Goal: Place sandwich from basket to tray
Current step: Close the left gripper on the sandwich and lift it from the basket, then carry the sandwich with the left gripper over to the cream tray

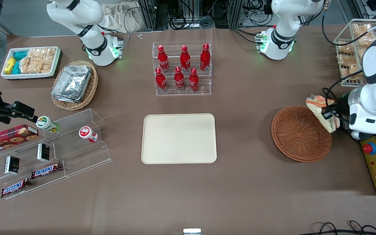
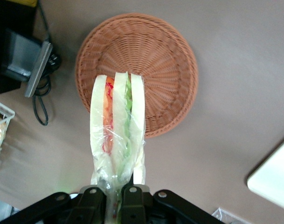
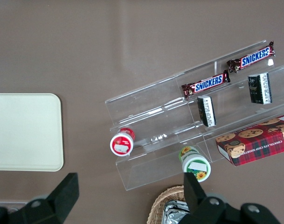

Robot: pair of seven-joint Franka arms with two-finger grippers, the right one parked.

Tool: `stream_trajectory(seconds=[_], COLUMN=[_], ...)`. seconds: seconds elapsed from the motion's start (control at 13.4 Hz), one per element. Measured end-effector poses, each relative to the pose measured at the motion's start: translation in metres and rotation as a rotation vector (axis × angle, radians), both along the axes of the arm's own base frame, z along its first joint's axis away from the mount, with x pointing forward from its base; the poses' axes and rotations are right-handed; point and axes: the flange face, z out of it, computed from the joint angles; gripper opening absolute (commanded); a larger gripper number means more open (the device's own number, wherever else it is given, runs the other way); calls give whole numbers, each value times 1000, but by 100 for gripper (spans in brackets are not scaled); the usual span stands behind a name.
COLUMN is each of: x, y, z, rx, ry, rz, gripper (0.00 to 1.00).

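Gripper clamped on the wrapped sandwich, raised over the basket rim at frame right in the front view. Tray bare at frame centre, sideways toward the parked arm; sandwich's long axis roughly level.

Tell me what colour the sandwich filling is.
Orange and green, between white bread; clearest in the left wrist view, sandwich in the gripper.

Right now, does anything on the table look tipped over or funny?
Two small jars stand upright on the clear stepped shelf. Nothing looks tipped over: the hand holds the sandwich above the basket.
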Motion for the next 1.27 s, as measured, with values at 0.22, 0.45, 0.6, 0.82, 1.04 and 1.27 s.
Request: stream_trajectory(seconds=[0.22, 0.45, 0.6, 0.82, 1.04, 1.27], x=[-4, -11, -16, -32, -36, -32], y=[-51, -111, -162, -239, -288, -323], z=[-5, -20, -31, -48, -79, -130], rx=[-30, -58, -67, -72, -94, -121], ry=[11, 37, 6, -41, -85, -112], rz=[-133, -267, -357, -481, -512, -483], gripper=[0, 0, 7, 16, 17, 17])
